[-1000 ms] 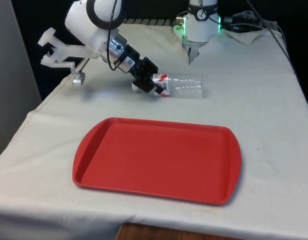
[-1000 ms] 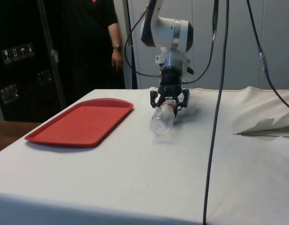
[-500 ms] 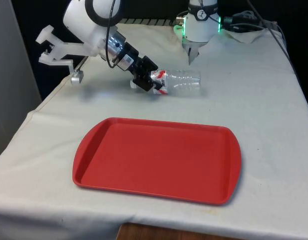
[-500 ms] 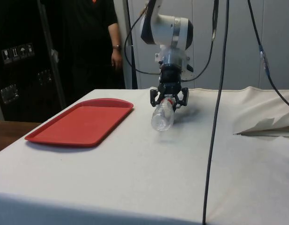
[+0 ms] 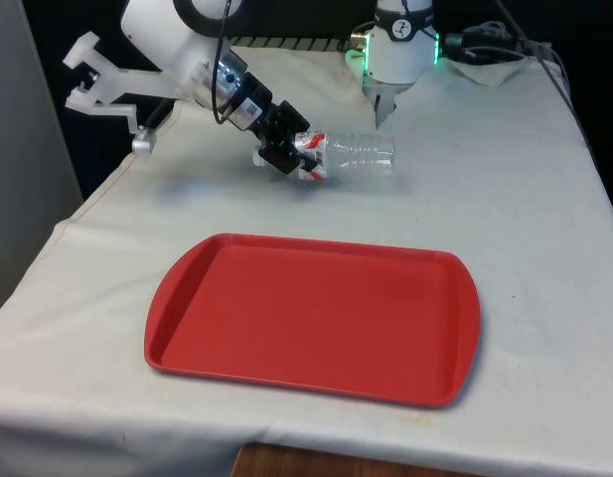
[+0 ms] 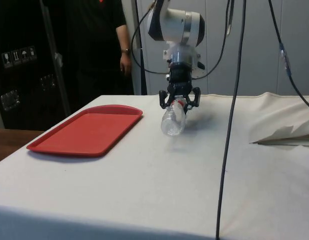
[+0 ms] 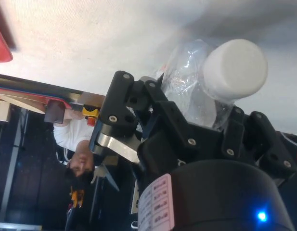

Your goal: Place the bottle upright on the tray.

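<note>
White cloth covers the table, with a red tray (image 5: 316, 318) lying near its front edge. Beyond it, the black gripper (image 5: 298, 157) is clamped on the neck end of a clear plastic bottle (image 5: 354, 157), held roughly level just above the cloth. The lift appears underway; next, the bottle likely needs carrying over the tray and tipping upright.

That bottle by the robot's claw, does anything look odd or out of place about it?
The clear plastic bottle lies sideways, held near its cap end by the gripper, beyond the red tray, not upright on it. No spill shows.
</note>
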You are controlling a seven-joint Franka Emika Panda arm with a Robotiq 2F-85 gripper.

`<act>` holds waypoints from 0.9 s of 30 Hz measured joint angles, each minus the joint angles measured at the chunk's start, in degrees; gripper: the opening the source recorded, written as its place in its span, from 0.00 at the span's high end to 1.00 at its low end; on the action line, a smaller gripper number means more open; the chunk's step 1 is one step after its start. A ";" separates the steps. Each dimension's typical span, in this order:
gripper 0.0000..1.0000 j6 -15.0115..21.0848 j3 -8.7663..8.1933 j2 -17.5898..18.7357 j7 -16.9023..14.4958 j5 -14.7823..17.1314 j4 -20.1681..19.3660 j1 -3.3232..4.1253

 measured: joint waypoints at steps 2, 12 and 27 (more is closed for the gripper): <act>0.86 0.17 0.00 -0.46 0.63 -0.46 0.06 0.11; 0.86 0.92 0.00 -2.29 3.90 -2.06 0.52 0.74; 0.86 2.35 0.17 -4.24 9.91 -3.15 2.81 2.23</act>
